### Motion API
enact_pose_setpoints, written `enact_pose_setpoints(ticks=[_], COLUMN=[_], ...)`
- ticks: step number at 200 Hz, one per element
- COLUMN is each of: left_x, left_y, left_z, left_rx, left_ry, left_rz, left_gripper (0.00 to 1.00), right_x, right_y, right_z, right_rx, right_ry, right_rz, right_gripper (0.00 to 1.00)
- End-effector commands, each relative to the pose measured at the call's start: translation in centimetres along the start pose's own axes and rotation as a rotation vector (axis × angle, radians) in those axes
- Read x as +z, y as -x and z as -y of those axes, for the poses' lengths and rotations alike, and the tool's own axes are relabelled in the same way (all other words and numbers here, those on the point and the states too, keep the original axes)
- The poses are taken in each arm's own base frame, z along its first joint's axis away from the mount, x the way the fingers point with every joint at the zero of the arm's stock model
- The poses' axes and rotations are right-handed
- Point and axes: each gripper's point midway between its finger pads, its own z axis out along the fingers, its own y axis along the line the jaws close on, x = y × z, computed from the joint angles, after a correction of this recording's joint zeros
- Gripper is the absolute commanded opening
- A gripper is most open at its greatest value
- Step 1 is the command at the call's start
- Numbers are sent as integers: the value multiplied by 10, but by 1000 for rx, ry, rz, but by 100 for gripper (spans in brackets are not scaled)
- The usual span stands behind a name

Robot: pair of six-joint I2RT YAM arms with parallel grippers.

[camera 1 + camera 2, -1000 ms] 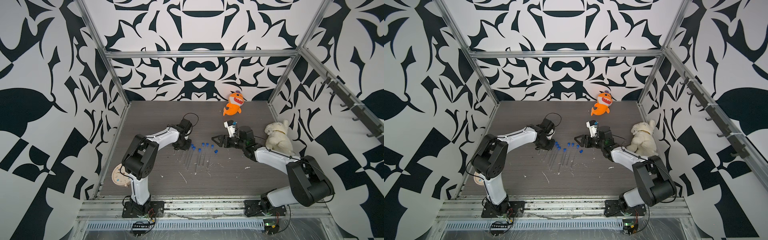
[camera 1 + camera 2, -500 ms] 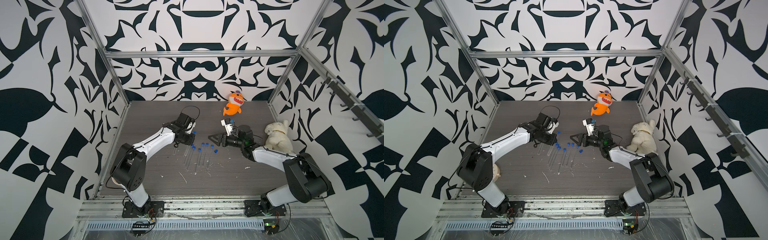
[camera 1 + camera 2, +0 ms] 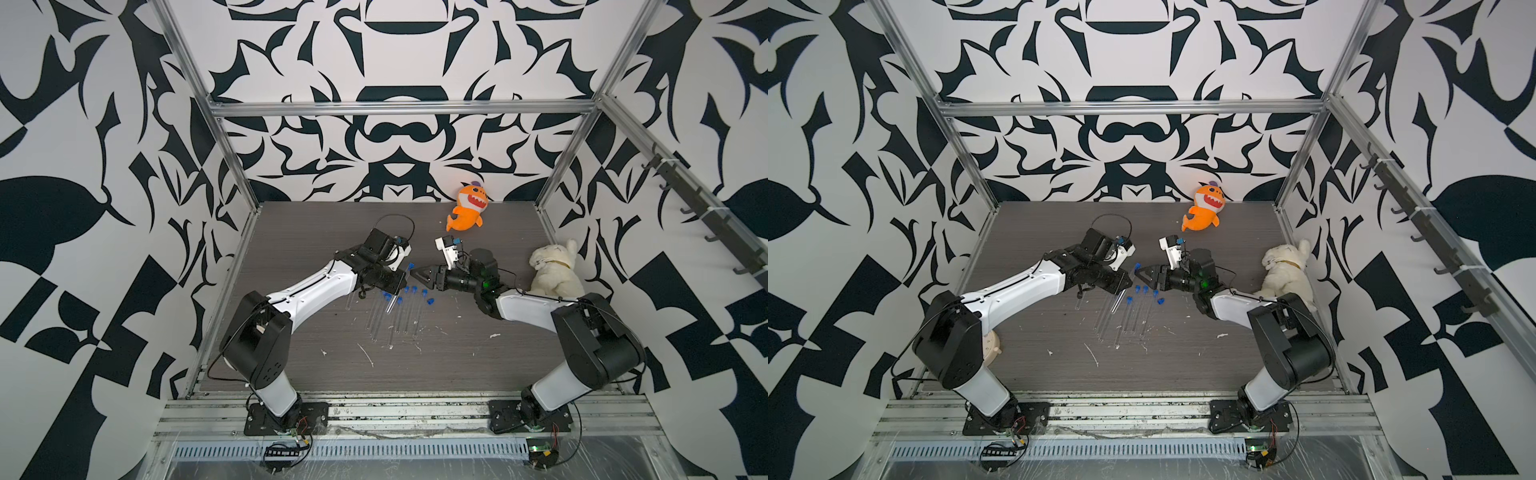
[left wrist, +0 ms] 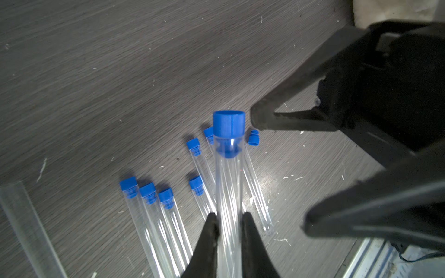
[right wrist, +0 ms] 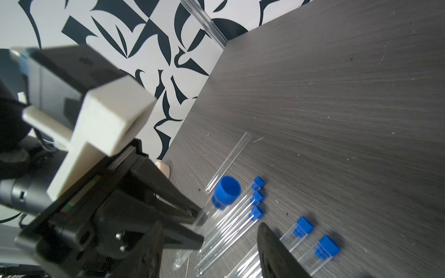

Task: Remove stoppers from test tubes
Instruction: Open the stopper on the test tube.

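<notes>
One test tube is up off the bench, clamped in my left end effector, which is pinched tight on the glass partway down. Its blue stopper sits in the mouth, pointing toward my other arm. My right end effector is right there, jaws spread with nothing between them. One fingertip is just beside the stopper, and as far as I can tell it is not touching. So this pull is not yet made, I reckon: those jaws have to straddle the plug and pinch before anything comes out.

Under the raised tube I count seven stoppered tubes lying on the bench in the left wrist view. Just beside them sits one loose stopper. A bare tube lies a little apart with its mouth open. The one next to the loose stopper is still capped, though its mouth is partly hidden.

My judgement: one done, one in hand, seven to go. Early days. Well apart from the tubes, an orange plush shark lies by the back wall and a white plush animal sits by my right arm.
</notes>
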Motion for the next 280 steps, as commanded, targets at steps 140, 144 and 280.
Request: enact_pose_setpoints(ticks=[140,144,280], left_x=[-2,-2,-1], left_y=[-6,-6,-21], left_z=[13,13,9], left_rx=[51,50,59], left_ry=[-37,-36,-27], left_rz=[4,3,-36], left_gripper=[0,0,0], right_x=[15,15,8], right_y=[34,34,53], right_z=[-20,-19,-30], right_rx=[-19,-21,-38], right_ry=[73,71,57], right_rz=[105,105,169], right_gripper=[21,20,4])
